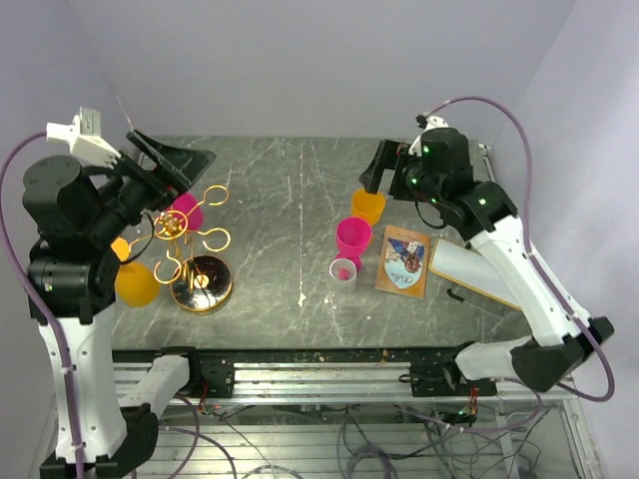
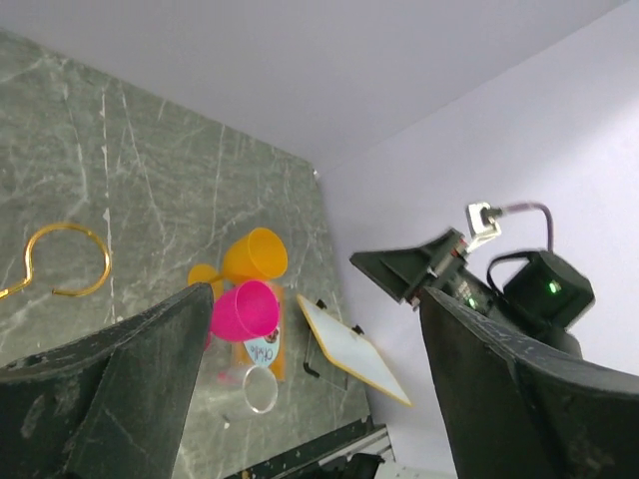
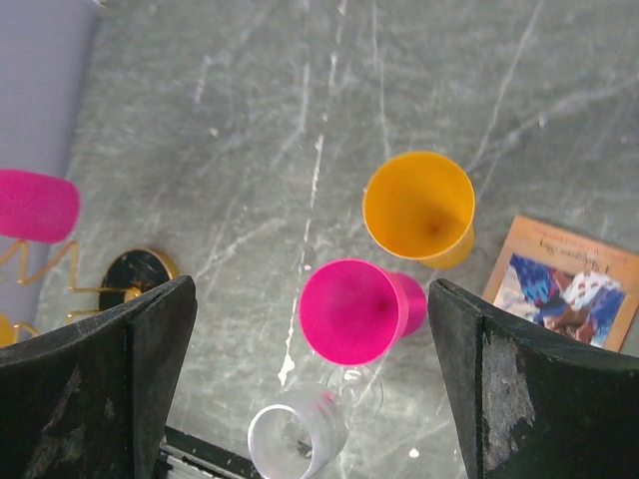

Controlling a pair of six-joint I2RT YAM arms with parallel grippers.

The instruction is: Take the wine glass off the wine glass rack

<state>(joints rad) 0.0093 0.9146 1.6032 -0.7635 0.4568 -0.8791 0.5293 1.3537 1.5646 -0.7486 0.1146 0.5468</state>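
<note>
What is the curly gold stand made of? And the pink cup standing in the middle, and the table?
The gold stand looks like thin bent metal wire, with a shiny disc base that catches the light. The pink cup seems to be smooth plastic: solid even colour, not see-through. The table looks like grey marble with white veins, though it may only be printed.

Black-white arms (image 1: 519, 264), purple cables (image 1: 523, 140), green lights (image 1: 427, 152).
</note>
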